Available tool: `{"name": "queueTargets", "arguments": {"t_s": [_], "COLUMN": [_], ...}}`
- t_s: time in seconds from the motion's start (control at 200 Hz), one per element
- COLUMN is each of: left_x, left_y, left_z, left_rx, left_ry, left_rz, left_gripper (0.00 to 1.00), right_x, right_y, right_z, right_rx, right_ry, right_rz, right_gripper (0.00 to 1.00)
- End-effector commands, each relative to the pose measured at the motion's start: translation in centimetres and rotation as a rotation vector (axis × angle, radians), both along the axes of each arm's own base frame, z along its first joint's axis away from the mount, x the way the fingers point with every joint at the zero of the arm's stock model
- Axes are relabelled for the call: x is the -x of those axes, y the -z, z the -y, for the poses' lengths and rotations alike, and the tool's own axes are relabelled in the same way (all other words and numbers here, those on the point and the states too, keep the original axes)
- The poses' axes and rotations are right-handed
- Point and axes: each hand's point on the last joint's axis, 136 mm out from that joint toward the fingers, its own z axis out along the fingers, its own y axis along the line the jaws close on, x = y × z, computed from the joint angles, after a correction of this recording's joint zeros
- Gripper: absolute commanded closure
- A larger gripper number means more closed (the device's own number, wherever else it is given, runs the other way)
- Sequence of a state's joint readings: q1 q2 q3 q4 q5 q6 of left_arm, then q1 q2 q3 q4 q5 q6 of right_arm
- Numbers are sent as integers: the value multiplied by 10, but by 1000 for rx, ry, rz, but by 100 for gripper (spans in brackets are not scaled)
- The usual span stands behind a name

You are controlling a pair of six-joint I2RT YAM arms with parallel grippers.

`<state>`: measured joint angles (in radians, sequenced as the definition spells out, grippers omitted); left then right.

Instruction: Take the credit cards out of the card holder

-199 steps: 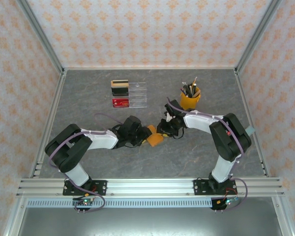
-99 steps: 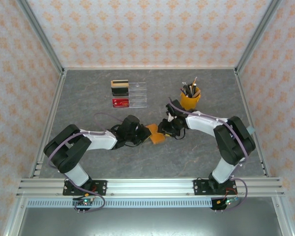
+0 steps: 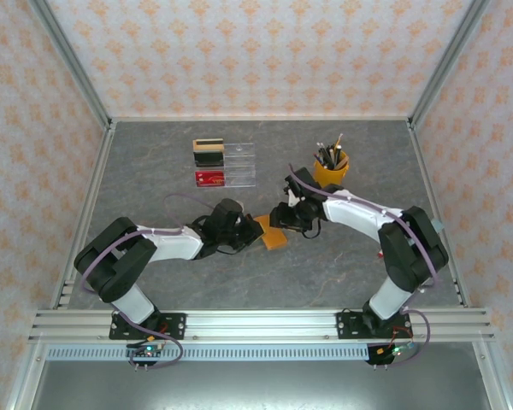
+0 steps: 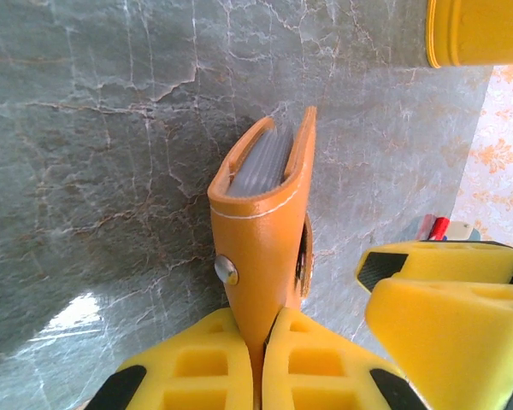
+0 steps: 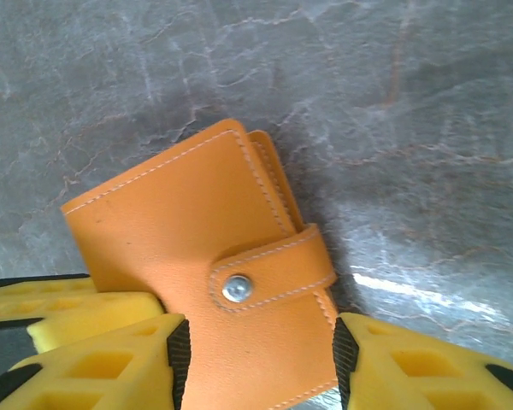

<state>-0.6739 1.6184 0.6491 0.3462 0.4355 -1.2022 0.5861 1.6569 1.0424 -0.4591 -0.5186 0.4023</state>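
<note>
The left gripper (image 4: pixel 261 346) is clenched on one edge of the orange card holder (image 4: pixel 265 213), its yellow fingers (image 4: pixel 197 367) pinching the leather. The right gripper (image 5: pixel 256 376) straddles the holder's strap end with a finger on each side; it is not squeezing. The strap (image 5: pixel 274 265) is snapped closed. The holder sits between both grippers, mid-way across the grey marbled table (image 3: pixel 325 273).

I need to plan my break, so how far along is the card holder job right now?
Done: nothing yet; the card holder is shut, its strap snapped. In hand: the left gripper clamps its edge, while the right gripper has its jaws open either side of it. Left: unsnap, open it, pull out the cards.
</note>
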Motion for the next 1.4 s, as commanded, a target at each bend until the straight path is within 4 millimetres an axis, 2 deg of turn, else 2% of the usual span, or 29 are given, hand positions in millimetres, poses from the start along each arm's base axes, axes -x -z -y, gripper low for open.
{"name": "queueTargets", "arguments": {"t_s": [0.0, 0.115, 0.26, 0.435, 0.525, 0.756, 0.881, 1.031, 1.221, 1.396], "left_x": [-5, -5, -5, -5, -5, -2, -1, -1, 0, 2], "left_y": [-16, -17, -17, -17, -17, -8, -4, -1, 1, 1], "left_z": [4, 5, 4, 5, 4, -7, -8, -8, -11, -13], "left_rx": [11, 12, 12, 7, 0, -69, -81, -85, -122, -149], "left_ry": [20, 21, 23, 25, 23, 14, 14, 19, 29, 40], "left_rz": [42, 43, 45, 46, 43, 24, 16, 9, -3, -12], "left_gripper": [100, 100, 100, 100, 100, 100, 100, 100, 100, 72], "right_x": [2, 0, 0, 1, -1, -8, -11, -13, -14, -18], "right_y": [5, 12, 22, 32, 35, 40, 40, 37, 35, 38], "right_z": [-6, -7, -2, 7, 19, 63, 73, 67, 35, 30], "right_rx": [50, 70, 107, 167, 232, 461, 508, 485, 325, 314], "right_ry": [-42, -38, -28, -16, 1, 107, 139, 136, 78, 62], "right_rz": [-3, -20, -41, -51, -43, 3, 15, 21, 3, 4], "right_gripper": [50, 51, 61, 62, 66, 82, 88, 88, 71, 69]}}
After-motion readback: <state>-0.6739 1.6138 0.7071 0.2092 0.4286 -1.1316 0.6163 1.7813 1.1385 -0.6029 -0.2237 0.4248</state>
